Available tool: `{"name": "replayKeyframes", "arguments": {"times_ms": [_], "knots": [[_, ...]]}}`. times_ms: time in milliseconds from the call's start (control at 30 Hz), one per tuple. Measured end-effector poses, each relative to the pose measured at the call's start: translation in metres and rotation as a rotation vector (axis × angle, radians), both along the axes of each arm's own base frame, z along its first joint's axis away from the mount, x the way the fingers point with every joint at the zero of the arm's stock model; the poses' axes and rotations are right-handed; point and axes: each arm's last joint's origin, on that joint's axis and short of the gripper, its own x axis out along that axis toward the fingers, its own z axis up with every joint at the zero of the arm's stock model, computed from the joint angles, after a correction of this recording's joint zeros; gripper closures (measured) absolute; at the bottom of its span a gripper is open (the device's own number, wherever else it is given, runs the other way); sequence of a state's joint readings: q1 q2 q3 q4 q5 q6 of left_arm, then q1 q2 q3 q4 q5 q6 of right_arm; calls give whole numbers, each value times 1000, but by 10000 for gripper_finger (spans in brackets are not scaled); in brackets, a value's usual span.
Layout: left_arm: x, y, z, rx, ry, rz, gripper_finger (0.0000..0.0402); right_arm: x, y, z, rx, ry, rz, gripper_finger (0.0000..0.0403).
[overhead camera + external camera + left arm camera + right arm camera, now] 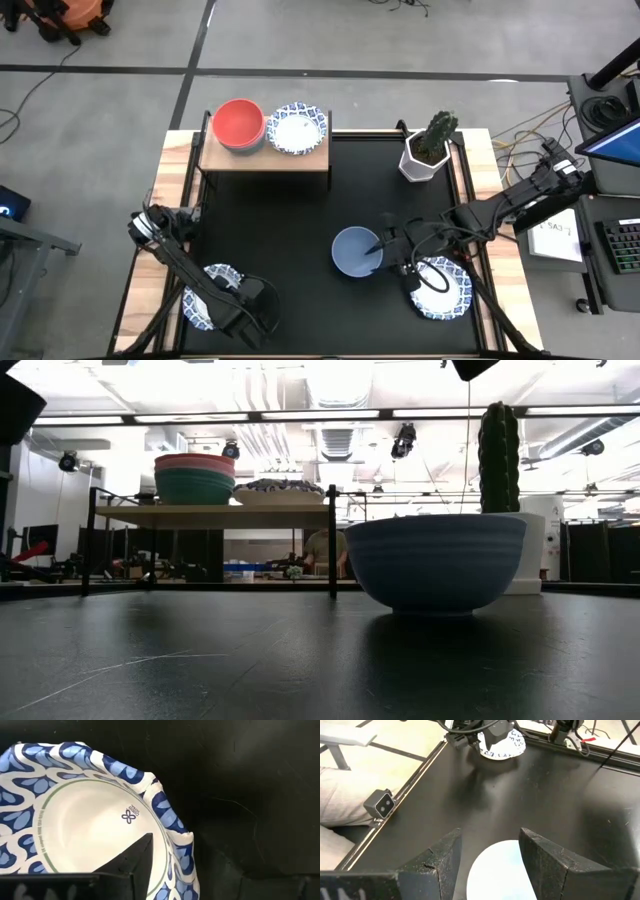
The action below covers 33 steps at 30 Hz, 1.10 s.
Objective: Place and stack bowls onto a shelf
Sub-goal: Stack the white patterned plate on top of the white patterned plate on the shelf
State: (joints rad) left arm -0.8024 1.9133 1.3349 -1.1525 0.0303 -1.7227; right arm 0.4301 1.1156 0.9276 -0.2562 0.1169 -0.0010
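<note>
The shelf stands at the table's far left. It carries a stack topped by the red bowl, with green below, beside a white blue-rimmed bowl. The blue bowl rests on its base mid-table. My right gripper is open above that bowl's right rim. Another patterned bowl lies near the right arm. My left gripper is open at the near left. It stands astride the rim of a third patterned bowl, one finger inside and one outside. My left gripper comes at the patterned bowl's rim from above, with one finger over the bowl's inside and the other beyond the rim. I cannot tell whether either finger touches the bowl.
A white hexagonal cactus pot stands at the table's far right corner, tall behind the blue bowl in the low view. The shelf's right third is taken up by the white blue-rimmed bowl. The black tabletop lies open between shelf and blue bowl.
</note>
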Motion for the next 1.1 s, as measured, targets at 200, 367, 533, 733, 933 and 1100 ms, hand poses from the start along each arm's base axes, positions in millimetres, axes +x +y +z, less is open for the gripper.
{"name": "replayKeyframes", "arguments": {"times_ms": [200,367,533,733,933,1100], "knots": [[0,0,-1,0,1,5,321,0,0,0,-5,-2,-9,216],[2,-2,4,-14,-10,-12,391,0,-1,0,-8,-4,-15,216],[7,-7,20,-38,-21,-77,393,0,-1,0,-8,-4,-15,216],[17,-13,61,-4,-111,-218,399,0,-1,0,-8,-3,-15,216],[36,-17,122,174,-388,-591,400,-1,-1,-2,-19,18,-13,216],[54,-2,171,517,-481,-982,400,-5,-3,-3,-63,43,6,216]]}}
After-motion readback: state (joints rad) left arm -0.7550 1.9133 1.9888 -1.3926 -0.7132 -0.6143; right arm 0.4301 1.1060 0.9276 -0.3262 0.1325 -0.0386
